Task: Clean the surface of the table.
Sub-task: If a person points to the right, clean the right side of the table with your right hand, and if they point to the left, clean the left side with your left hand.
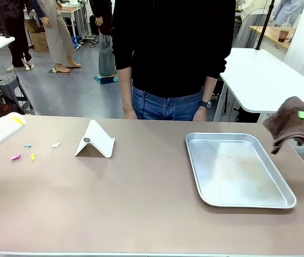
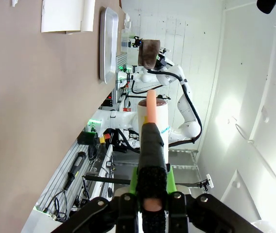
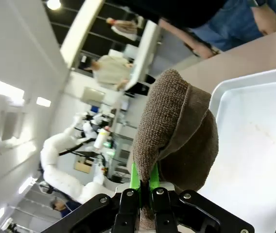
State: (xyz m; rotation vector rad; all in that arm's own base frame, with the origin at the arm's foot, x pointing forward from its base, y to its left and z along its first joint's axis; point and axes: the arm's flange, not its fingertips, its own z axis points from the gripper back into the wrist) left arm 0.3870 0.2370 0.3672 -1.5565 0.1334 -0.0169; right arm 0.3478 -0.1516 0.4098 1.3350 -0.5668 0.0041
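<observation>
now the table [image 1: 141,203] lies below both jaws, right clamped on cloth [image 1: 287,124], left on roller [image 1: 5,129].

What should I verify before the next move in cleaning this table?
1. Hold of the right gripper on the brown terry cloth: ok, shut on it.
2. Hold of the left gripper on the white lint roller with orange handle: ok, shut.
3. Taupe table free of litter: not ok, small coloured paper scraps lie near its left end.
4. Wiping path: not ok, white folded stand beside the scraps, shallow silver metal tray near the cloth.
5. Person's hands off the tabletop: ok, at the far edge.
</observation>
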